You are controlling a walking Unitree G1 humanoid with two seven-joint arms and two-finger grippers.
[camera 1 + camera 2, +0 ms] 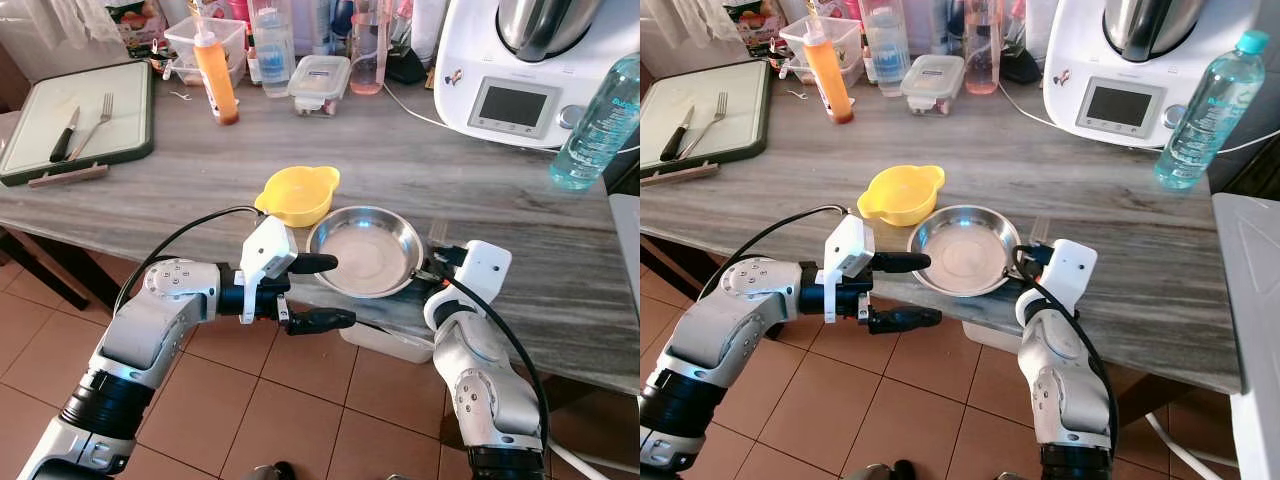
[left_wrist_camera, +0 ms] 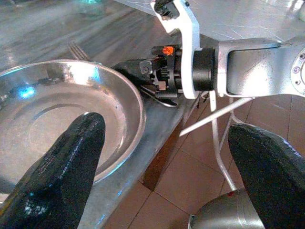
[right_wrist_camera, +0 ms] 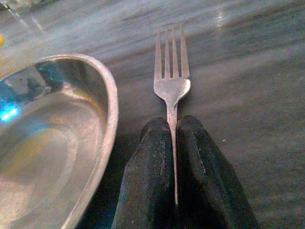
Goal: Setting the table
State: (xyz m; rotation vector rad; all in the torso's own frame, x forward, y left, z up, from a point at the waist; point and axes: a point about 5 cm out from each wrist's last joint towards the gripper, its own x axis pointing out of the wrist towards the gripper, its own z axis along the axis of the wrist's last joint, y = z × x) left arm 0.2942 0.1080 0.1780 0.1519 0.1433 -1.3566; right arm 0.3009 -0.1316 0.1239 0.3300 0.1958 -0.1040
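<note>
Fork (image 3: 171,81) flat beside steel plate (image 3: 57,143)

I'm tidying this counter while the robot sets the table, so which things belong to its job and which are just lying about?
In use:
round steel plate
silver fork, pinched in the right gripper
small yellow bowl
open left gripper

Lying about:
orange sauce bottle
white kitchen machine
clear blue water bottle
green-rimmed cutting board
</note>
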